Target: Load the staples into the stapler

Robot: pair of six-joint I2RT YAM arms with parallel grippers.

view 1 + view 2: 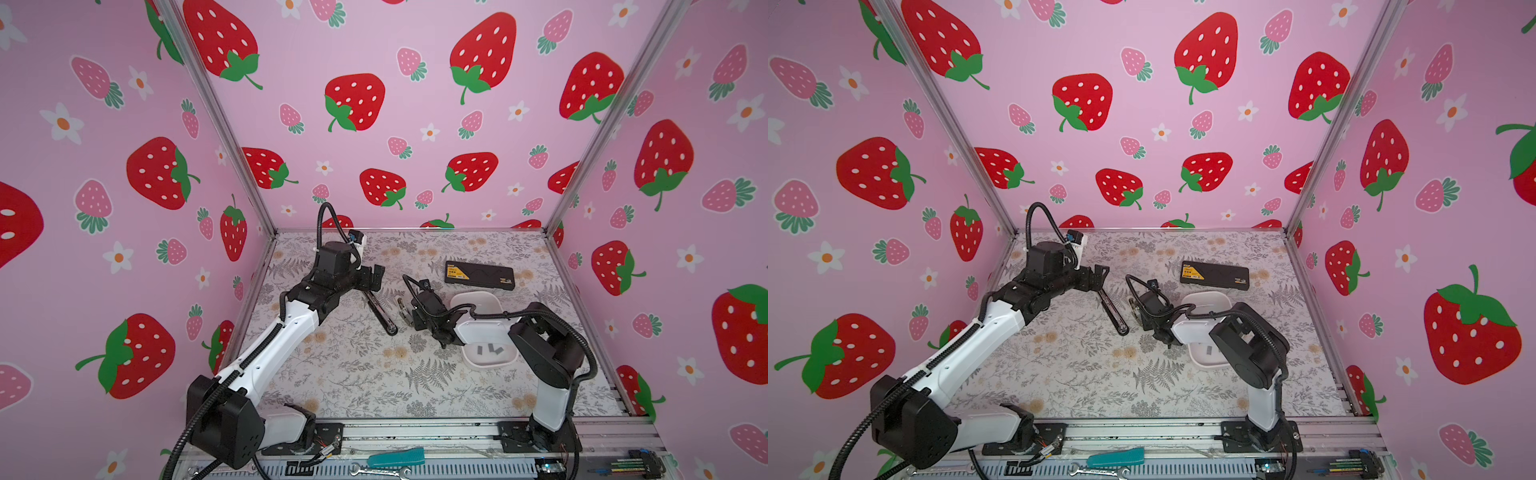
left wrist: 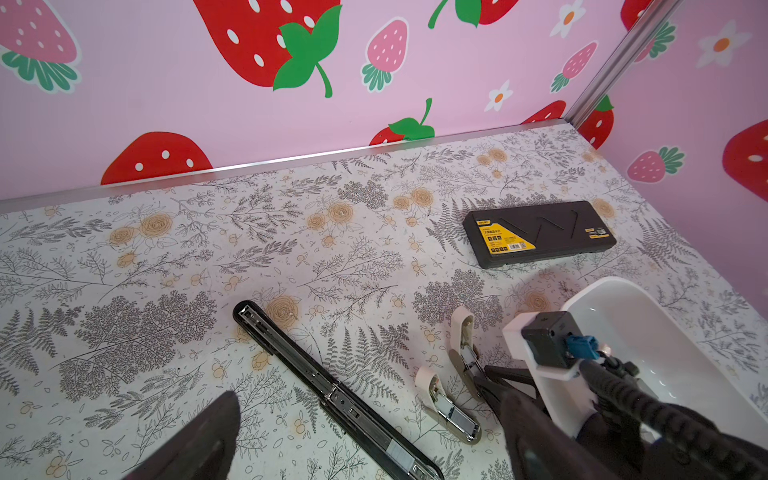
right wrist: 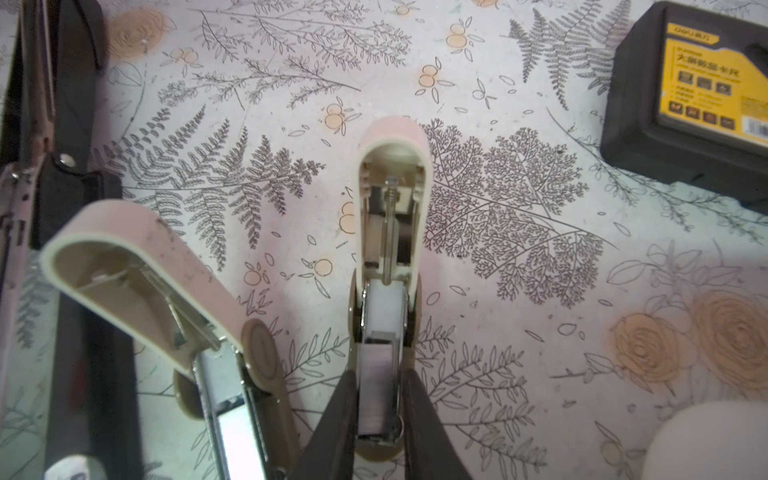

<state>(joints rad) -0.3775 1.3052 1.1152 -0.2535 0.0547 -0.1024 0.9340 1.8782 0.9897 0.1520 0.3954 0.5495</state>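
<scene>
right claw [image 3: 378, 376] flanking staples [image 3: 376, 399], strip lengthwise in stapler [image 3: 395, 133] channel

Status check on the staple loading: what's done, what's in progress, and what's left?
Looks done: the long black stapler and one small stapler appear to hold strips. In hand: the right pincer straddles a strip seated in the other small stapler; grip unclear. Remaining: three strips in the tray; no stapler closed yet.

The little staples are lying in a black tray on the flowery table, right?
Not quite. The tray holding the staples is white, not black, as a top view shows. It does sit on the flowery table.
</scene>
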